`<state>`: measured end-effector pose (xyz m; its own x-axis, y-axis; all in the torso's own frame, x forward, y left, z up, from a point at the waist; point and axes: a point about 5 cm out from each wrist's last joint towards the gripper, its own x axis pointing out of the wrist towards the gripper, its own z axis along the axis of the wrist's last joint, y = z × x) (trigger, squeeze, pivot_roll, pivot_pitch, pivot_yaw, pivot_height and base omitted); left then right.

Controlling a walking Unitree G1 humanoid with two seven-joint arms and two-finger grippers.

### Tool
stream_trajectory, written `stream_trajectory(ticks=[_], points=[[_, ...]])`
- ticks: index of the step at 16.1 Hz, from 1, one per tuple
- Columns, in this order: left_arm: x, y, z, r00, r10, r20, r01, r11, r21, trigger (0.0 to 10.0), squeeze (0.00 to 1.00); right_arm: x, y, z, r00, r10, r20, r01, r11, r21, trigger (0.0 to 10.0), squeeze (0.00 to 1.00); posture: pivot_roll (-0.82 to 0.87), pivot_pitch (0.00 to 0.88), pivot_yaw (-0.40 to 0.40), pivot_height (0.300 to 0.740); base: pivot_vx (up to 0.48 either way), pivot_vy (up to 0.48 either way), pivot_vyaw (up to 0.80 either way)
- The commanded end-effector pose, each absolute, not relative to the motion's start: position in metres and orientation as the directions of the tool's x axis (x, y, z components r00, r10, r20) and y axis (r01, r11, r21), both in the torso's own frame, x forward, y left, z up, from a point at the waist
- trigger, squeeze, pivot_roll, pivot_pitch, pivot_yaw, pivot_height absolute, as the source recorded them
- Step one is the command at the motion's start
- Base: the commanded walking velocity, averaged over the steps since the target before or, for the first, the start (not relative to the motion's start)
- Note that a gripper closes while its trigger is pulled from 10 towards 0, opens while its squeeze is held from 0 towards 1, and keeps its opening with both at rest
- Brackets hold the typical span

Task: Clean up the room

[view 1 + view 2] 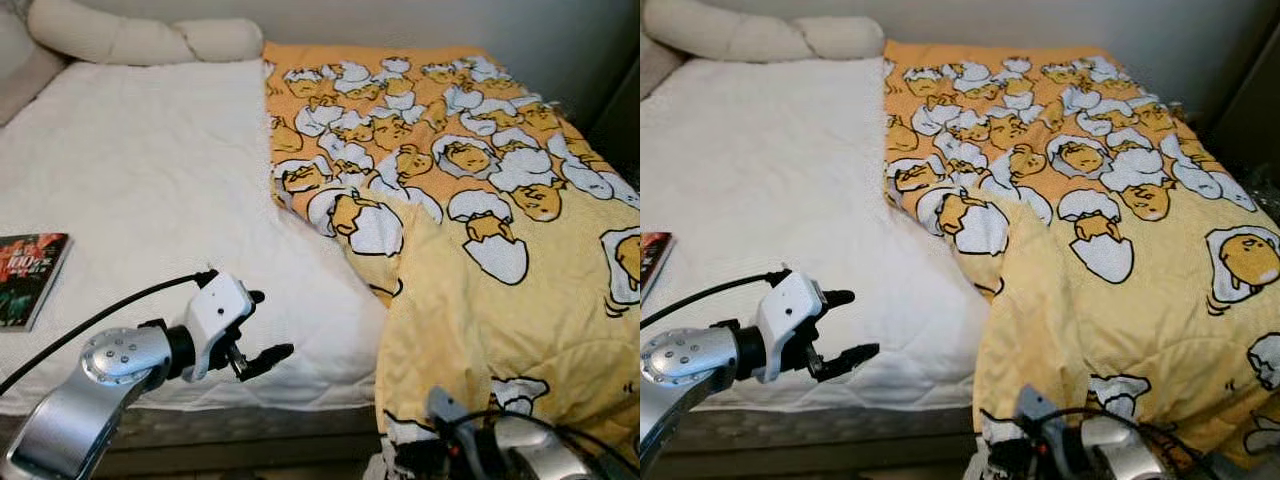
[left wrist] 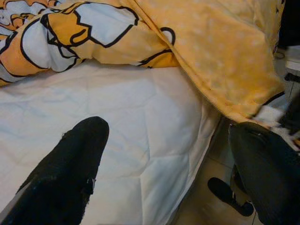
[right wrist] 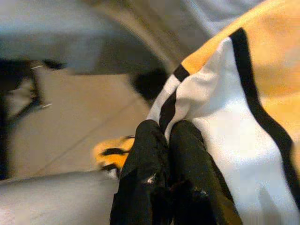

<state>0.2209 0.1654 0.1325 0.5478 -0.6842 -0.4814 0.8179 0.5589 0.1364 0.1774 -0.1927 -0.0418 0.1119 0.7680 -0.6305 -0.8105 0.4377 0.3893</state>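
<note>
So far the yellow blanket (image 1: 470, 220) with its egg-character print covers just the right half of the bed (image 1: 150, 180), bunched along its inner edge and spilling over the foot end toward the floor. The right gripper (image 3: 166, 131), low at that hanging corner, has its fingers (image 3: 187, 154) pinched together on a fold of the blanket's black-and-white hem, so the grasp looks made and the spreading looks not yet begun. The left gripper (image 1: 262, 330) hovers over the bare white mattress near the foot edge, fingers spread wide and holding nothing. By my reading, most of the tidying remains: the blanket needs drawing across the bare half, a book (image 1: 28, 275) lies at the bed's left edge, and pillows (image 1: 140, 38) sit by the headboard wall.
</note>
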Motion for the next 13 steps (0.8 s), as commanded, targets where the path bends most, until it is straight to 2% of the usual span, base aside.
stream_trajectory(ticks=[1,3,6,7,8,10,11,13], points=[[0.222,0.162,0.132,0.538,-0.692,-0.482,0.827,0.545,0.141,10.0,0.0,0.193,-0.196,-0.037,0.237,0.743,-0.626,-0.782,0.528,0.33,10.0,1.0,0.02,0.0,-0.008,0.74,0.0,0.0,0.0],[0.222,0.162,0.132,0.536,-0.693,-0.482,0.828,0.542,0.142,10.0,0.0,0.202,-0.195,-0.03,0.249,0.786,-0.566,-0.782,0.508,0.361,10.0,1.0,0.02,0.0,-0.007,0.74,0.0,0.0,0.0],[0.222,0.163,0.132,0.536,-0.692,-0.483,0.828,0.541,0.143,10.0,0.0,0.218,-0.194,-0.019,0.318,0.824,-0.469,-0.784,0.507,0.359,10.0,1.0,0.02,0.0,-0.011,0.74,0.0,0.0,0.0],[0.222,0.162,0.132,0.537,-0.692,-0.483,0.828,0.542,0.143,10.0,0.0,0.227,-0.184,-0.012,0.375,0.84,-0.393,-0.778,0.515,0.359,10.0,1.0,0.02,0.0,-0.014,0.74,0.0,0.0,0.0],[0.222,0.162,0.132,0.538,-0.691,-0.482,0.827,0.543,0.144,10.0,0.0,0.248,-0.166,0.016,0.45,0.862,-0.232,-0.787,0.506,0.354,10.0,1.0,0.02,0.0,-0.014,0.74,0.0,0.0,0.0],[0.223,0.162,0.132,0.54,-0.691,-0.48,0.826,0.545,0.144,10.0,0.0,0.267,-0.157,0.046,0.509,0.853,-0.112,-0.785,0.514,0.346,10.0,1.0,0.02,0.0,-0.014,0.74,0.0,0.0,0.0],[0.224,0.162,0.133,0.543,-0.69,-0.478,0.824,0.546,0.148,10.0,0.0,0.282,-0.15,0.065,0.546,0.835,-0.061,-0.778,0.533,0.334,10.0,1.0,0.02,0.0,-0.013,0.74,0.0,0.0,0.0],[0.225,0.163,0.133,0.547,-0.688,-0.476,0.822,0.549,0.152,10.0,0.0,0.293,-0.145,0.073,0.588,0.805,-0.075,-0.758,0.581,0.296,10.0,1.0,0.02,0.0,-0.011,0.74,0.0,0.0,0.0]])
